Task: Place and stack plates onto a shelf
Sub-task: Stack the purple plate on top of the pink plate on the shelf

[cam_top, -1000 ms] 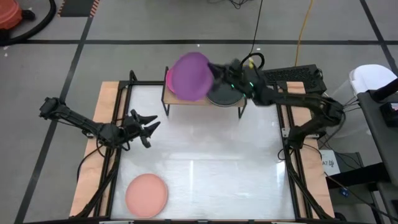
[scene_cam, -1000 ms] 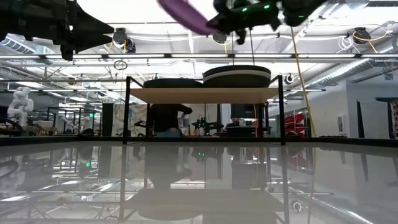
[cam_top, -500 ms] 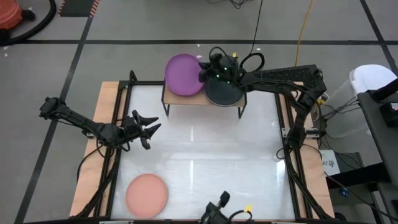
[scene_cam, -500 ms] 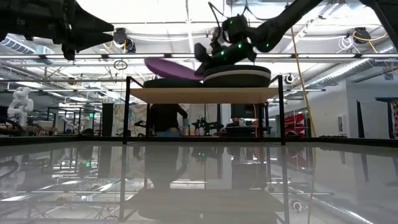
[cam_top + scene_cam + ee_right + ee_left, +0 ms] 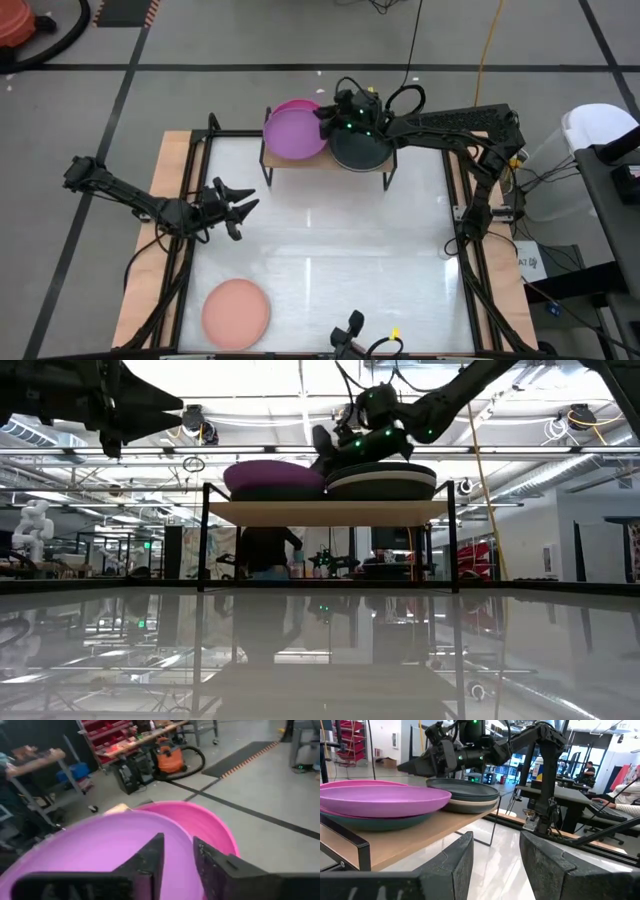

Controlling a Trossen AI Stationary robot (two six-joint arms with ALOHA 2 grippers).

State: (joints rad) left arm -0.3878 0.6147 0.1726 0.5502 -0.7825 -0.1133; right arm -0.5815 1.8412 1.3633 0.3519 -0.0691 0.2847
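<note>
The right gripper [image 5: 326, 118] sits over the shelf [image 5: 300, 160] at 12 o'clock, fingers apart at the rim of the purple plate [image 5: 294, 134], which lies atop the magenta plate [image 5: 300, 104] on the left-hand stack. The left gripper [image 5: 238, 208] hovers at 9 o'clock, fingers parted and empty. The salmon plate [image 5: 236, 312] rests on the table [image 5: 340, 250] at 7 o'clock.

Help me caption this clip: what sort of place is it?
Probably a robotics lab or workshop: red parts bins on racks, a shop vacuum on the concrete floor, and a person at a computer desk.
</note>
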